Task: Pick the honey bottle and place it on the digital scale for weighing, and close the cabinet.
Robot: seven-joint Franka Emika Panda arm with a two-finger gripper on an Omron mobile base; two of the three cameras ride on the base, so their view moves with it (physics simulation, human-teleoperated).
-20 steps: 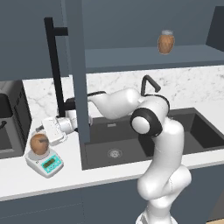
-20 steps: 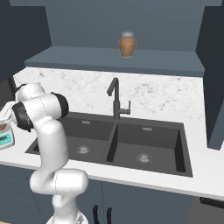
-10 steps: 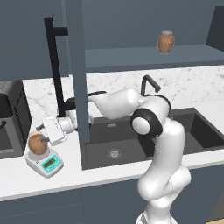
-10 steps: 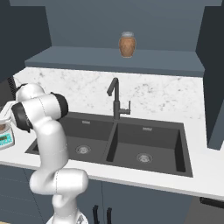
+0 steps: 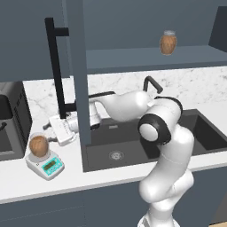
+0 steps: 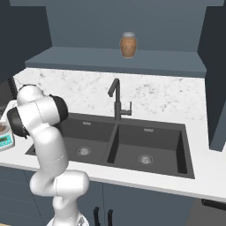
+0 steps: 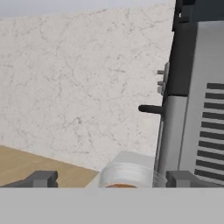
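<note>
The honey bottle, an amber jar with a pale lid, stands upright on the white digital scale at the left of the counter. My gripper hovers just up and to the right of it, open and holding nothing. In the hand view the jar's lid sits low between my wide-spread fingertips, with a gap on each side. The cabinet door, with its black bar handle, stands open in front of my arm. A look-alike jar rests on the cabinet shelf.
A large black appliance stands close beside the scale. A wooden floor lies beyond the counter. The double sink and black faucet lie to the right, and another open door hangs at far right.
My gripper has drawn back slightly up and to the right, away from the honey bottle. The bottle stays still on the scale.
</note>
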